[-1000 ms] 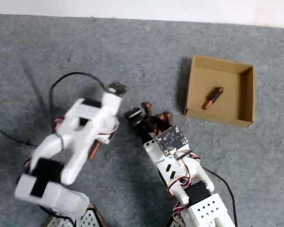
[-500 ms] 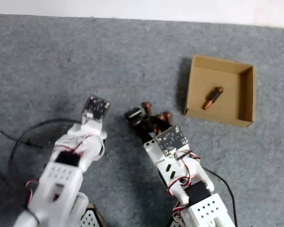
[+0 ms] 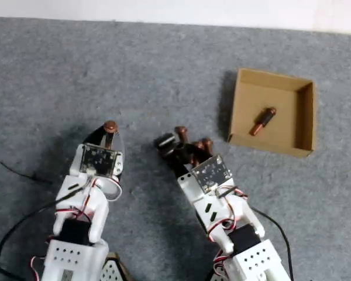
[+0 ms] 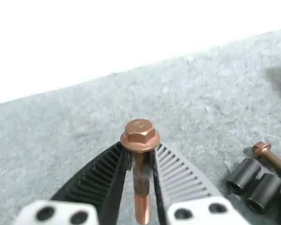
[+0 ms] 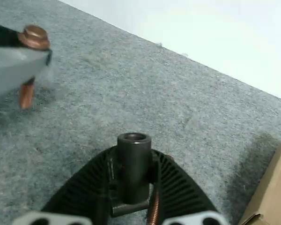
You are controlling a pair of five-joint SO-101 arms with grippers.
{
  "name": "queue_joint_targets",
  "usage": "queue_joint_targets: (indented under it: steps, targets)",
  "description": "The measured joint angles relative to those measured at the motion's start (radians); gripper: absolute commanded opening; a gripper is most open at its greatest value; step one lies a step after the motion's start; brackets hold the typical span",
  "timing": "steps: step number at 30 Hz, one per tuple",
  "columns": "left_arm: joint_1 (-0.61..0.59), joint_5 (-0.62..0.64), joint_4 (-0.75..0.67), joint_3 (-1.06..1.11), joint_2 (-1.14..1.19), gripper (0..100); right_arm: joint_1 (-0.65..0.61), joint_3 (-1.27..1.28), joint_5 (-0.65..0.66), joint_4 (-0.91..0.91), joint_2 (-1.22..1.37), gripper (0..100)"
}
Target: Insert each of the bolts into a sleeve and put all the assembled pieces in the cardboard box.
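My left gripper (image 3: 109, 134) sits at the table's left-centre, shut on a copper bolt (image 3: 110, 126) with its hex head (image 4: 139, 133) standing above the black fingers (image 4: 110, 176). To its right my right gripper (image 3: 164, 144) is shut on a black sleeve (image 5: 133, 161), open end up. In the right wrist view the left gripper's bolt (image 5: 33, 38) hangs a short way off from the sleeve. Loose bolts (image 3: 181, 132) and spare sleeves (image 4: 253, 183) lie beside the right gripper. The cardboard box (image 3: 288, 126) at the right holds one assembled piece (image 3: 262, 121).
Grey carpet covers the table, with a white wall along the far edge. The box's corner (image 5: 277, 187) stands close to the right gripper. A black cable (image 3: 20, 172) trails by the left arm. Open carpet lies beyond both grippers.
The left gripper has risen and tilted up from pointing down at the table to point ahead, bringing the bolt upright in front of it. The right arm and its sleeve have stayed put.
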Motion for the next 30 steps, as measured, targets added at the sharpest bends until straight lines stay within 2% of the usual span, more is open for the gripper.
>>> queue_joint_targets:
  steps: [3, 5, 13, 18, 20, 26, 30]
  targets:
    - [-0.002, 0.009, 0.086, -0.002, -0.083, 1, 0.000, 0.000, 0.000, 0.000, 0.000, 0.5]
    - [0.000, 0.072, 0.133, -0.005, -0.132, 1, 0.000, 0.000, 0.000, 0.000, 0.000, 0.5]
    - [0.002, 0.404, 0.153, -0.009, -0.161, 1, -0.035, 0.000, 0.000, 0.000, 0.000, 0.5]
    - [0.058, 0.703, 0.149, -0.015, -0.161, 1, -0.068, 0.000, 0.000, 0.000, 0.000, 0.5]
    - [0.068, 0.801, 0.100, -0.015, -0.161, 1, -0.078, 0.000, 0.000, 0.000, 0.000, 0.5]
    - [0.063, 0.867, -0.094, -0.008, -0.161, 1, -0.146, 0.000, 0.000, 0.034, 0.000, 0.5]
    - [0.077, 0.873, -0.133, -0.005, -0.161, 1, -0.184, 0.000, 0.000, 0.037, 0.000, 0.5]
